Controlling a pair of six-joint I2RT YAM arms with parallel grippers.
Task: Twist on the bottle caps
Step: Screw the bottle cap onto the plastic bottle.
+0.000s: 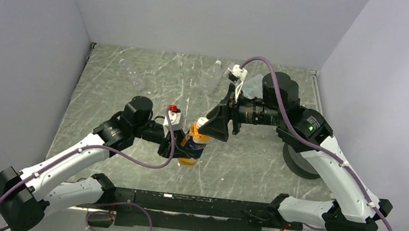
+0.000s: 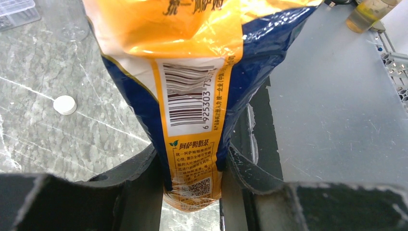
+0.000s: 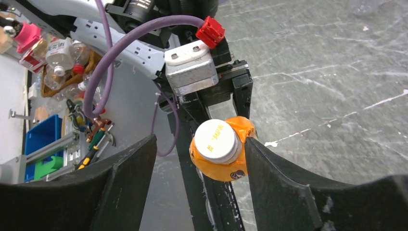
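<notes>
Your left gripper (image 2: 192,166) pinched the orange milk-tea bottle (image 2: 192,57) near its bottom. Its barcode started 6 925303 and the label said 阿萨姆奶茶. The bottle pointed cap end up over the table (image 1: 135,83) in the middle, with the white cap (image 3: 217,139) between your right gripper's (image 3: 199,144) spread-out fingers.

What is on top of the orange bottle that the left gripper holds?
A white cap sits on the mouth of the orange bottle, between the open fingers of the right gripper. The cap hides the thread, so whether it is screwed tight cannot be seen.
</notes>
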